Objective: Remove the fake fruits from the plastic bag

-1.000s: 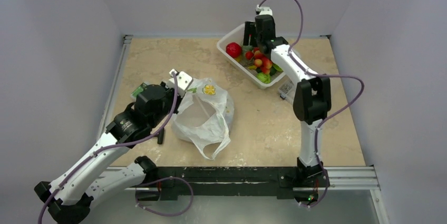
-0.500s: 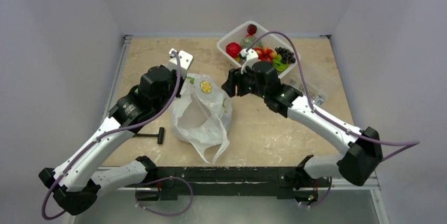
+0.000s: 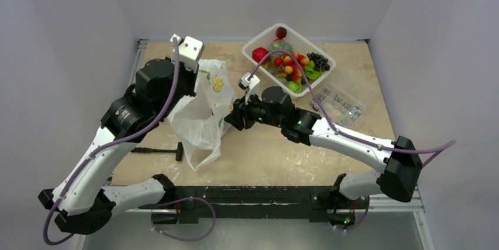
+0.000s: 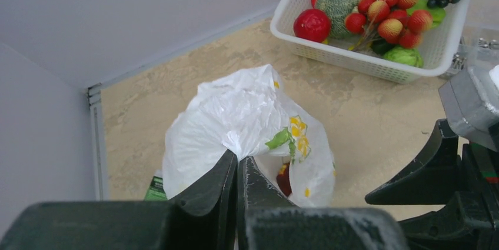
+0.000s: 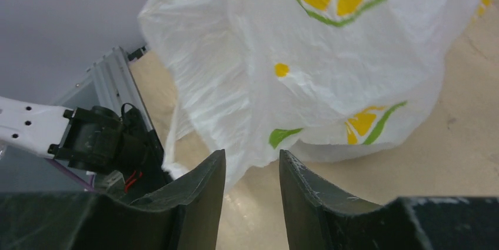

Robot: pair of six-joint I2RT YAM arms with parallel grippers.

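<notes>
The plastic bag (image 3: 203,115) hangs from my left gripper (image 3: 201,73), which is shut on its top edge and holds it lifted, lower part clear of the table. In the left wrist view the jaws (image 4: 238,160) pinch the bag (image 4: 235,115), and a dark red fruit (image 4: 284,179) shows through its opening. My right gripper (image 3: 229,119) is open and empty, just right of the bag; its fingers (image 5: 206,185) point at the bag's lower side (image 5: 329,73), not touching. The berry bunch (image 3: 289,65), round red fruit (image 3: 260,55), grape bunch (image 3: 318,60) and another dark red fruit (image 3: 281,32) lie in the white basket (image 3: 258,38).
The basket (image 4: 365,66) also holds a green squash (image 4: 341,0). A clear lidded box (image 3: 341,94) lies right of the basket. A black T-handled tool (image 3: 162,151) lies under my left arm. A small green packet (image 4: 155,188) lies beside the bag.
My left gripper has lifted the bag. My right arm has swung from the basket over to the bag's right side.
</notes>
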